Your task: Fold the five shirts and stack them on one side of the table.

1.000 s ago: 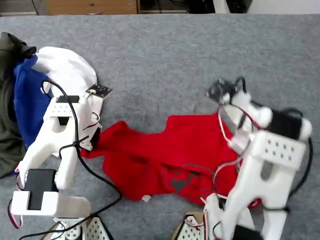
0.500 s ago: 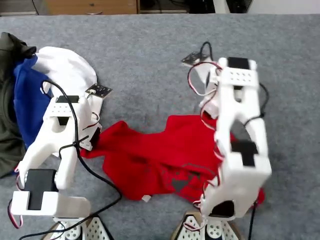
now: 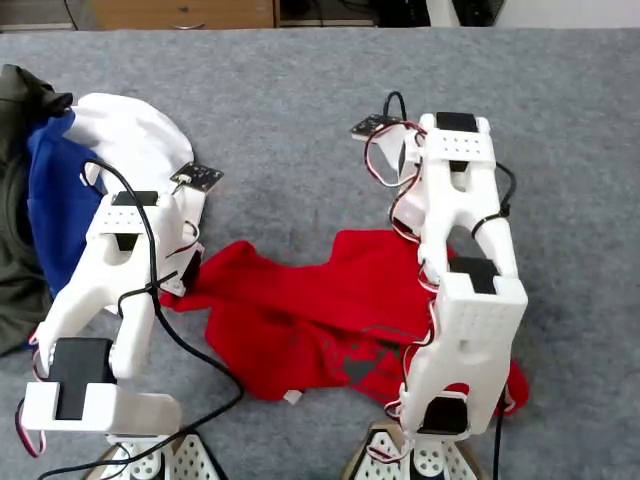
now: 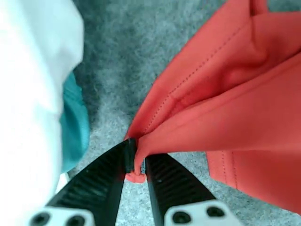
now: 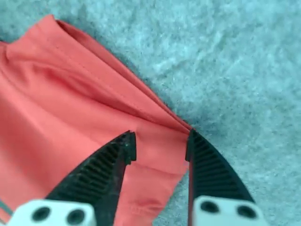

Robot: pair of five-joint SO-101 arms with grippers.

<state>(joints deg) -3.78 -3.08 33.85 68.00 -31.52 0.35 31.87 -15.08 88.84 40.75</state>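
Two pincers, one shirt: the red shirt [image 3: 320, 320] lies rumpled on the grey surface [image 3: 300, 130], long axis running side to side between the arms.
Left pincer [image 4: 136, 153]: pressed together on the shirt's left end, with a hemmed edge pinched between the tips. That end looks sorted.
Right pincer [image 5: 159, 141]: about half open and hanging over the shirt's far right corner. One tip is over the fabric, the other right at the hem where red meets grey.
What the next move turns on: red cloth fills the gap between those tips, so I'd guess it just needs to drop straight down and close.
Farther off: white shirt [image 3: 135, 135], blue shirt [image 3: 55, 200] and dark green garment [image 3: 20, 230] are bunched at the far left, beyond the left arm.
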